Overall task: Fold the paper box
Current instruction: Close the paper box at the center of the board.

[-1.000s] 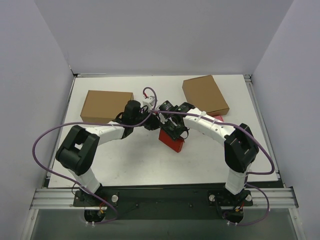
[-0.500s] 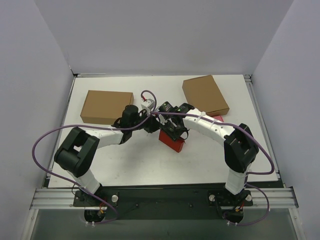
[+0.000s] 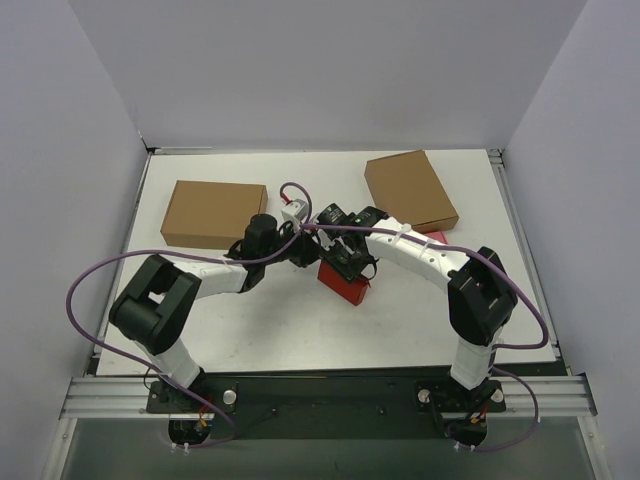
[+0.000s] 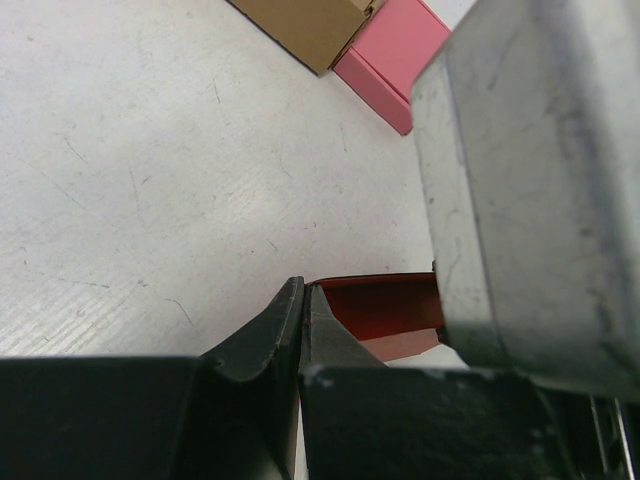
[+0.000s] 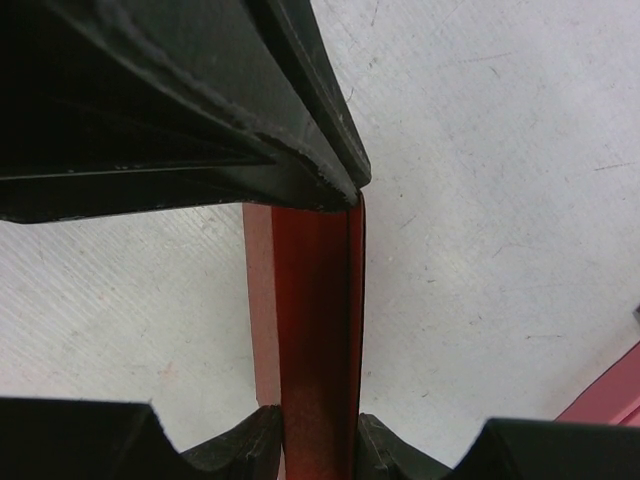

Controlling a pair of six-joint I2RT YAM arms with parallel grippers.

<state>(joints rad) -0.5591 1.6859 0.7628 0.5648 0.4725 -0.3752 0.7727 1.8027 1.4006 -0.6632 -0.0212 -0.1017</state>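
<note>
The red paper box stands partly folded at the table's middle. In the left wrist view its red wall runs right from my fingertips. My left gripper is shut, with a thin red edge of the box pinched between the pads; from above it sits at the box's far left corner. My right gripper is shut on an upright red wall of the box, one finger on each side; from above it is over the box's far edge.
A brown box lies at the back left and another at the back right. A small pink box lies just behind the right arm, also showing in the left wrist view. The two grippers are almost touching.
The left arm's wrist has shifted slightly toward the near side. The red box and the right gripper have stayed in place.
</note>
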